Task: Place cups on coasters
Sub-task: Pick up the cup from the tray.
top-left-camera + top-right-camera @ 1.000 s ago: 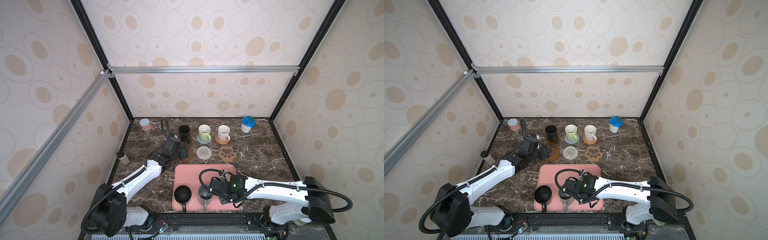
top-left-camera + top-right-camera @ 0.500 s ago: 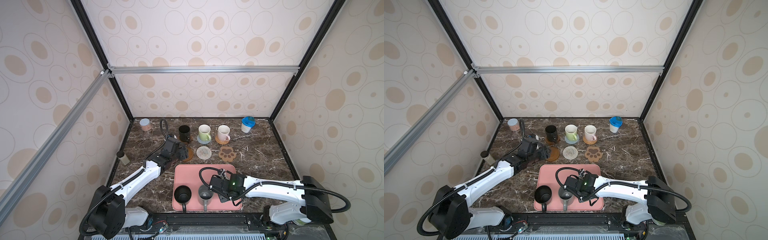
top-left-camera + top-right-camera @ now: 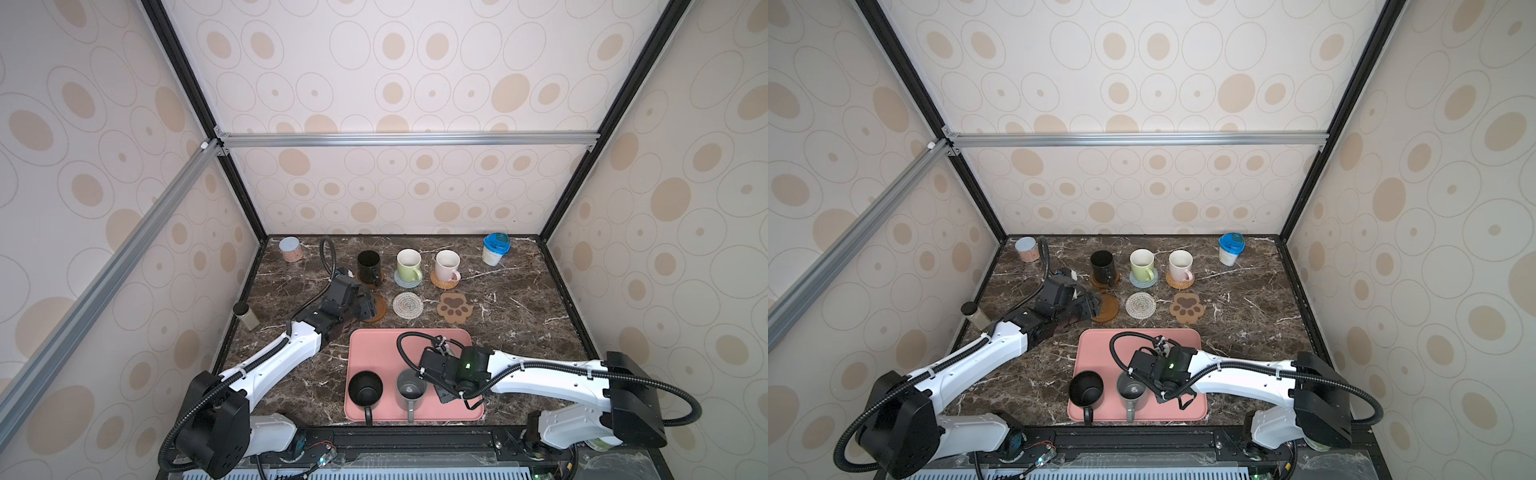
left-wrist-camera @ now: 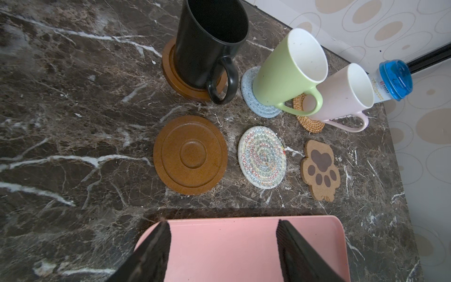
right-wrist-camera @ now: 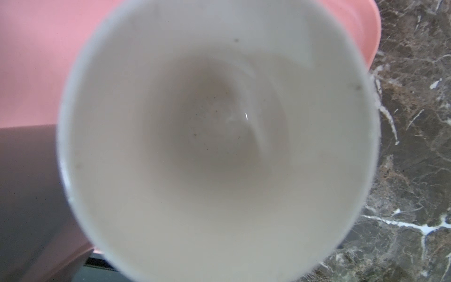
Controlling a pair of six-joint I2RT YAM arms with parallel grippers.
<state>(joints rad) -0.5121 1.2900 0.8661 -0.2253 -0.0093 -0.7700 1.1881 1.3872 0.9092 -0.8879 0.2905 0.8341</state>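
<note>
Pickup step: right gripper (image 3: 444, 388) clenched on white-inside mug (image 5: 219, 146) at pink tray (image 3: 374, 349); left gripper (image 4: 222, 227) spread, empty; next, lift toward paw coaster (image 3: 455, 307).

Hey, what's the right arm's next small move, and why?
Probably lift straight up off the pink tray: the right pincer looks shut on the white-lined cup, the grey cup stands close beside, and the paw coaster is bare.

Both top views: bright, even, diffuse light; soft shadows only. Left wrist view: sharp; near fingers (image 4: 151, 251) blurred. Right wrist view: cup (image 5: 217, 146) fills frame, strongly out of focus; marble tabletop (image 5: 415, 171) sharper
</note>
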